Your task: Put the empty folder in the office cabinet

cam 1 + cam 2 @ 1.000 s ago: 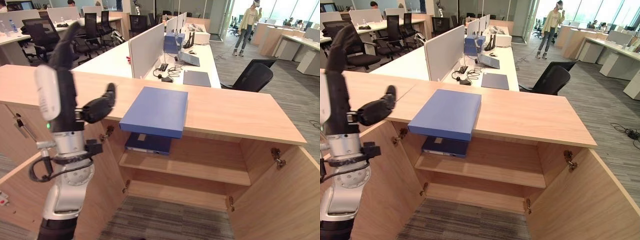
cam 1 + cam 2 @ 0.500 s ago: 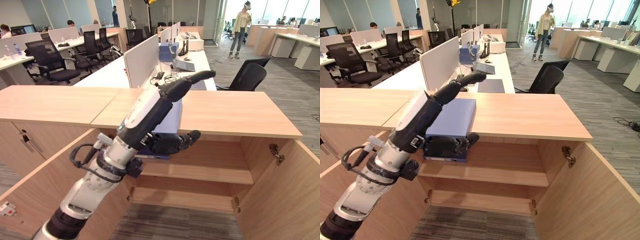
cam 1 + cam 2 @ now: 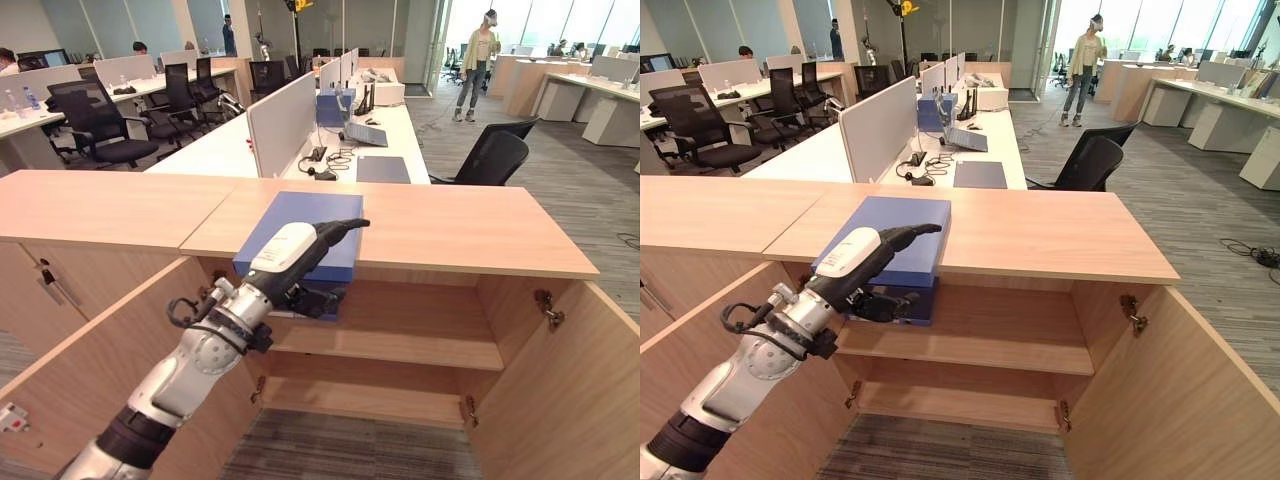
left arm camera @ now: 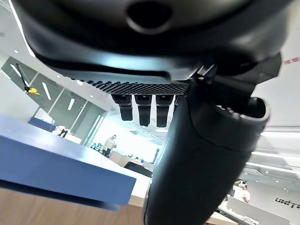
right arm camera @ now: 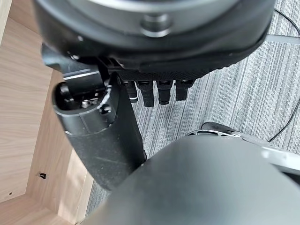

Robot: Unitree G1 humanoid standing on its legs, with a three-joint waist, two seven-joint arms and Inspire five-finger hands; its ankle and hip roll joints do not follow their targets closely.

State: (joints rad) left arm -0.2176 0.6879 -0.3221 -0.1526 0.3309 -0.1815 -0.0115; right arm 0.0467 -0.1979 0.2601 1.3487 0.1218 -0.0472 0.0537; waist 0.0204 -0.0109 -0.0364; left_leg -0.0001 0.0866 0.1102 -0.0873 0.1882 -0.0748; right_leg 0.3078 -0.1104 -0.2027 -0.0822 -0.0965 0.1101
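Observation:
The blue folder (image 3: 300, 212) lies flat on the wooden cabinet top (image 3: 470, 225), its near edge hanging over the open cabinet. My left hand (image 3: 285, 250) reaches in from the lower left. Its straight fingers (image 3: 338, 227) are near the folder's top, and its thumb (image 3: 318, 298) is lower, near the overhanging edge. The left wrist view has the folder's blue edge (image 4: 56, 164) beside the thumb. My right hand (image 5: 154, 91) hangs over grey carpet beside a wooden door, fingers relaxed, holding nothing.
A darker blue binder (image 3: 898, 302) lies on the upper shelf (image 3: 400, 335) just under the folder. Both cabinet doors stand open, left (image 3: 90, 340) and right (image 3: 570, 380). A black office chair (image 3: 500, 155) and desks stand behind the cabinet; a person (image 3: 482, 50) is far back.
My left hand swung from upright at the left, across in front of the cabinet, and came down near the folder. The camera view shifted too.

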